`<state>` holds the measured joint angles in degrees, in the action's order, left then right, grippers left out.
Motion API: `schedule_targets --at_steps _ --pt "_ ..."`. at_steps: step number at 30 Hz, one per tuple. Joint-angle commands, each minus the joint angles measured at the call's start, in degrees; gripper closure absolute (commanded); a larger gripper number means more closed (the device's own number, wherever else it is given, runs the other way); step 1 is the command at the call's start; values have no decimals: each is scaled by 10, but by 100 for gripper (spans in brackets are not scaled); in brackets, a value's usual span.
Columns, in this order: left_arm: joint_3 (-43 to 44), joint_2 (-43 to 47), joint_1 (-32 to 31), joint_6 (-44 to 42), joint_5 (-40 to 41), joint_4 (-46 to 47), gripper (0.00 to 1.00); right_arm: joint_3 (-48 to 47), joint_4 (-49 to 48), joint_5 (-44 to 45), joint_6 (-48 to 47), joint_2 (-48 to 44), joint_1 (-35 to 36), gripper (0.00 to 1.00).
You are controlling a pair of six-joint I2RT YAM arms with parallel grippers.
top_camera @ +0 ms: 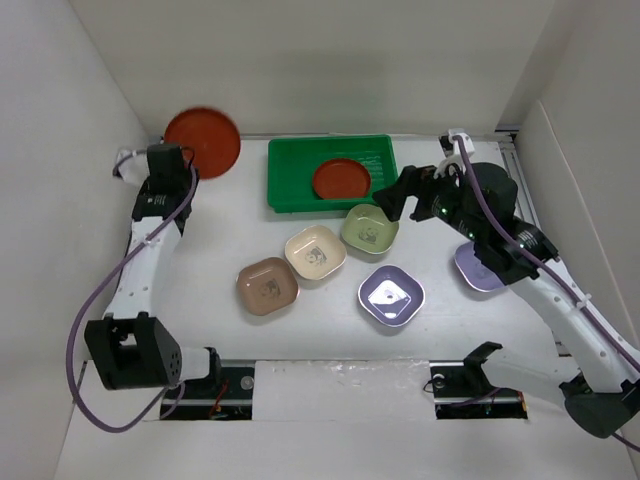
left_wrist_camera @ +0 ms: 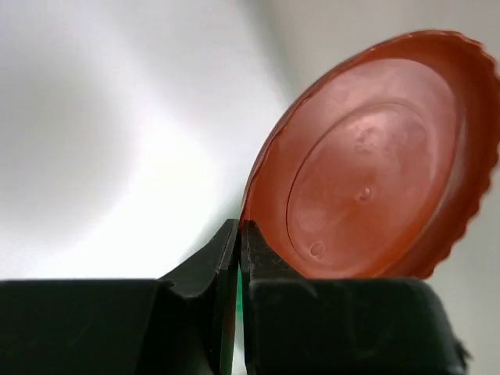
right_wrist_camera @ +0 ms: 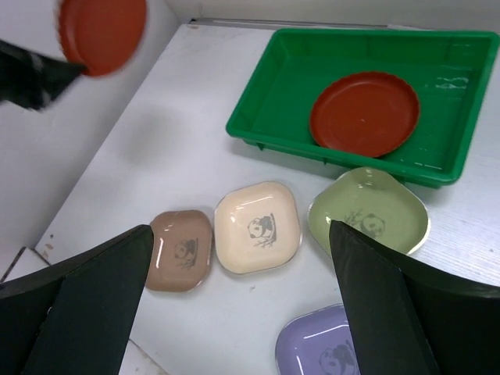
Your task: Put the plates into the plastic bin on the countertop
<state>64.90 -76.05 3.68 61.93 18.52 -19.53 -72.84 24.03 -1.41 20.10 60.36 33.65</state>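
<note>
The top camera looks down from above and behind my bases over the whole countertop (top_camera: 225,215). My left wrist camera peers close past its fingers (left_wrist_camera: 207,262) at a red plate (left_wrist_camera: 375,164). My right wrist camera looks down from farther off onto the bin (right_wrist_camera: 328,58). All three views share that plate.

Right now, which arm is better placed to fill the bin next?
Left: the left gripper is shut on a red plate near the green bin; the right gripper is open, empty.
</note>
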Motion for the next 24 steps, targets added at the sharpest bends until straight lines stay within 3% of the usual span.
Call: schedule_targets --at_steps 1,4,6,13,17,24 --pt "87 -14 -46 -116 -75 87 100 9 4 17 14 -13 -15 0" --pt "215 -141 -80 -157 -192 81 100 9 10 17 28 -18 -36 0" --pt "322 -238 -104 -170 -226 56 100 2 27 23 34 -18 -42 0" --pt "658 -507 -226 -227 -193 -96 100 -4 70 42 34 -43 -65 0" --pt "672 -552 -249 -219 -185 -86 100 8 70 30 34 -59 -70 0" --pt "599 -575 -266 -197 -163 -67 100 28 75 30 34 -64 -75 0"
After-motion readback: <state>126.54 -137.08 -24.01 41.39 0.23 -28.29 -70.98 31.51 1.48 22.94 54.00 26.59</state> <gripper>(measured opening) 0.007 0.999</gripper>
